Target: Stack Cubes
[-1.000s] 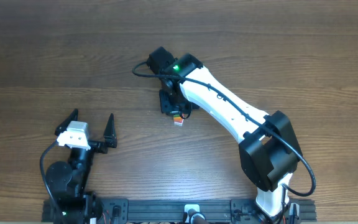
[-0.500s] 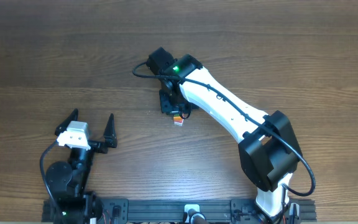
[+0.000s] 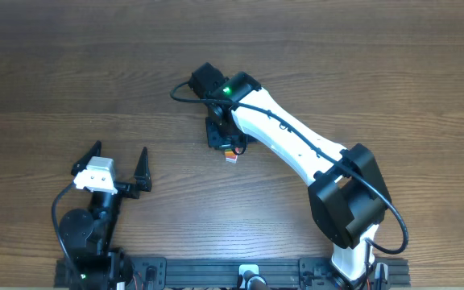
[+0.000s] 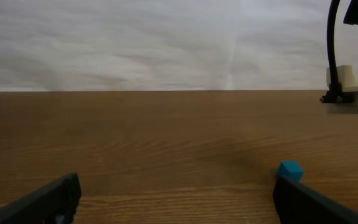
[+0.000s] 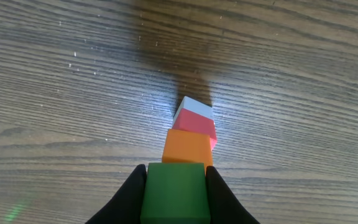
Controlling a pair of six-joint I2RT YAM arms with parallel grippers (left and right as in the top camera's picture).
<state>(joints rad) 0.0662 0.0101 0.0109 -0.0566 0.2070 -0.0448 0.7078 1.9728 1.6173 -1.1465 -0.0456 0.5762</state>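
Green cube (image 5: pixel 174 194) is clamped between the two fingers of the right gripper (image 5: pixel 176 183), which is closed just to the cube's width. It sits directly over a column of orange cube (image 5: pixel 188 148), red cube (image 5: pixel 196 125) and white cube (image 5: pixel 196 106) on the wooden table (image 5: pixel 55 93). Whether green already touches orange I cannot tell from this angle. The step in hand looks like setting down the fourth block. To do it well, square the green faces with the orange ones beneath and come down straight and slow until it bears on orange. Then part the fingers only a little and evenly (a lopsided release would drag the top block sideways), and lift straight up so neither finger brushes the tower. The left gripper (image 3: pixel 119 151) sits near its base, fingers spread wide and empty; a blue cube (image 4: pixel 290 170) lies on the table ahead of it
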